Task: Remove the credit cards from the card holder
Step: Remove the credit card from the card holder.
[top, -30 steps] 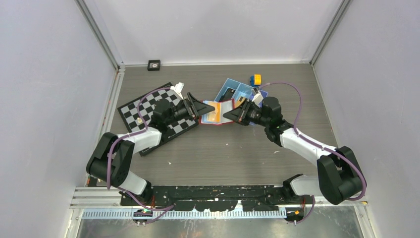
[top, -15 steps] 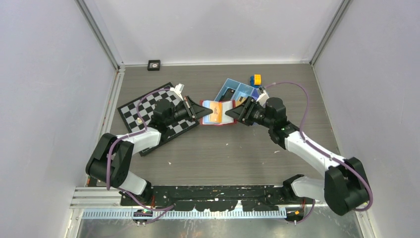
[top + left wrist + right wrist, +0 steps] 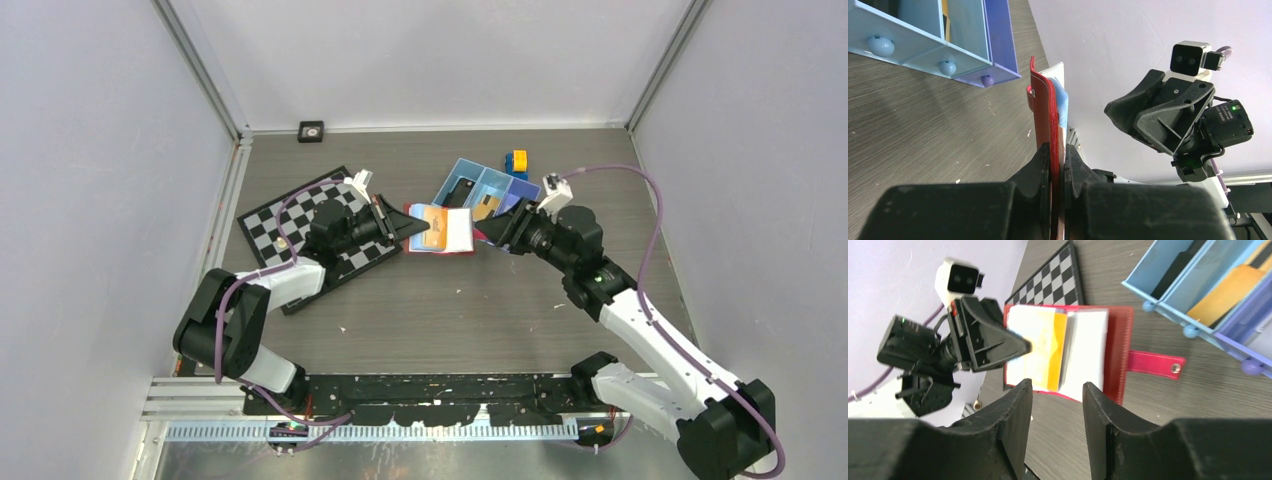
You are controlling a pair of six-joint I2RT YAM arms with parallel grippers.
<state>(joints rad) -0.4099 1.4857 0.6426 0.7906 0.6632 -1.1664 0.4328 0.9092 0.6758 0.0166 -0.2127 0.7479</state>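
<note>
We have the wallet (image 3: 458, 236) pinned by its left cover. The left gripper (image 3: 1057, 150) is clamped on the red edge. The wallet is spread open, face up, just in front of the blue tray (image 3: 913, 47), with its snap tab (image 3: 1153, 365) pointing that way. An orange card (image 3: 1055, 355) shows in the left half, with pale sleeves beside it. The right gripper (image 3: 1057, 390) hangs just off the wallet's right side, jaws apart and empty.

As we judge it, the step in hand is fetching that card. We should bring the right fingers in low and flat and nip only the card's free edge, not the sleeve under it. We should then draw it out along the pocket rather than upward. The left grip has to stay firm, or the whole wallet will slide with the card.

The table (image 3: 450, 310) is dark wood-grain, smooth enough for things to skid. A chessboard (image 3: 262, 224) lies under the left arm. Pale walls (image 3: 430, 60) close the space on three sides.
</note>
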